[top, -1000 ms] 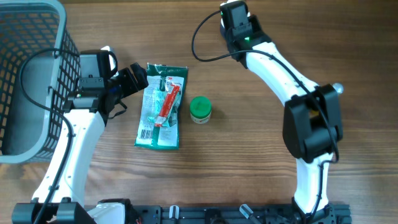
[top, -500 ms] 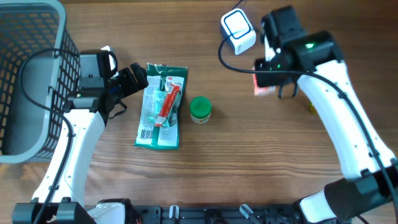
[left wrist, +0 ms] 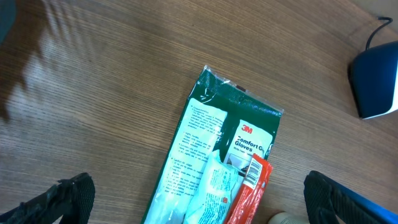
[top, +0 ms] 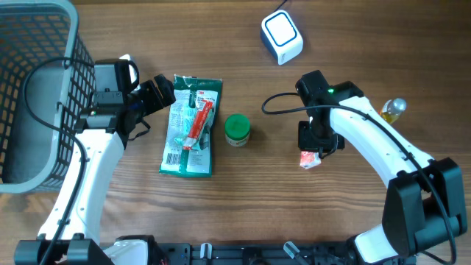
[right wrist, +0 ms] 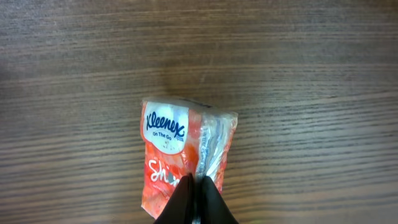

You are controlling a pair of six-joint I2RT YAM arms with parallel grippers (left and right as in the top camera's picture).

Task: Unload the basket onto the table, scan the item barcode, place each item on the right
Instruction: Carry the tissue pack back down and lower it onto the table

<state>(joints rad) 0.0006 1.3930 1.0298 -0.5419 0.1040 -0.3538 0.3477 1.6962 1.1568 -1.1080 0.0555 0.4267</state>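
My right gripper (top: 312,151) (right wrist: 196,185) is shut on an orange Kleenex tissue pack (top: 310,160) (right wrist: 177,146), pinching its plastic seam low over the wood, right of centre. No barcode shows on the pack. The white-and-blue scanner (top: 282,35) (left wrist: 376,81) sits at the back of the table, well away from the pack. At the left, my left gripper (top: 158,92) (left wrist: 202,199) stands open over the top end of a green glove package (top: 191,125) (left wrist: 224,155), its black fingers (left wrist: 71,196) wide on either side, holding nothing.
A small green-lidded jar (top: 237,129) stands between the glove package and the tissue pack. A grey wire basket (top: 44,44) fills the far left. A small yellow bottle (top: 394,109) lies near the right arm. The right arm's black cable loops across the centre.
My right arm swung from the scanner at the back down to the front middle, carrying the tissue pack. The left arm has not moved.
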